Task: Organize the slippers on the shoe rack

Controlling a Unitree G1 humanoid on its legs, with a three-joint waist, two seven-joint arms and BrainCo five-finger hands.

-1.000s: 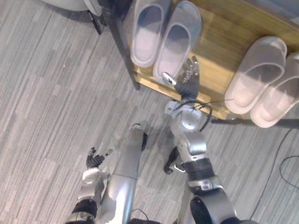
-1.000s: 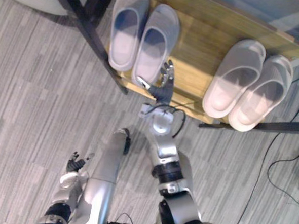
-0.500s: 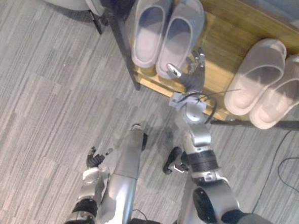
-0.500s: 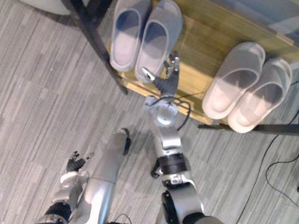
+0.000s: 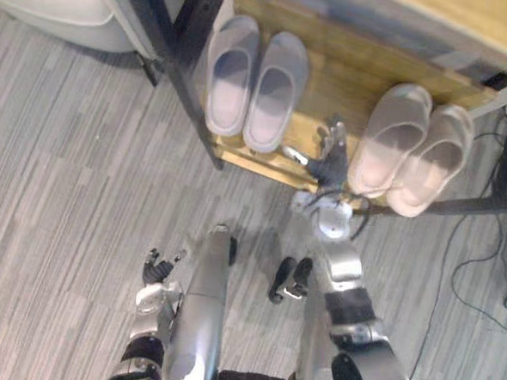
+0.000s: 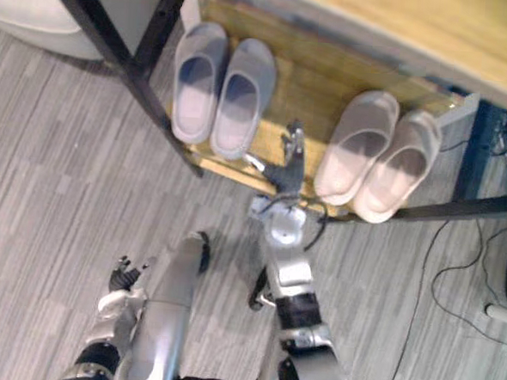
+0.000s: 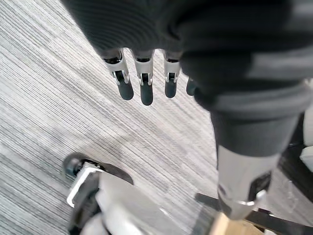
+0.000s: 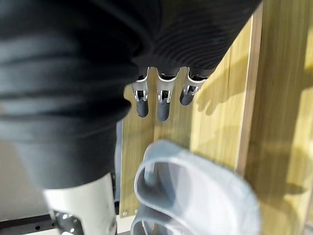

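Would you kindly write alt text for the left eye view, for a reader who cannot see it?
The robot's right hand, fingers open, reaches over the front of a wooden shoe rack, between a grey pair of slippers and a beige pair. Its left hand hangs open above the grey floor.
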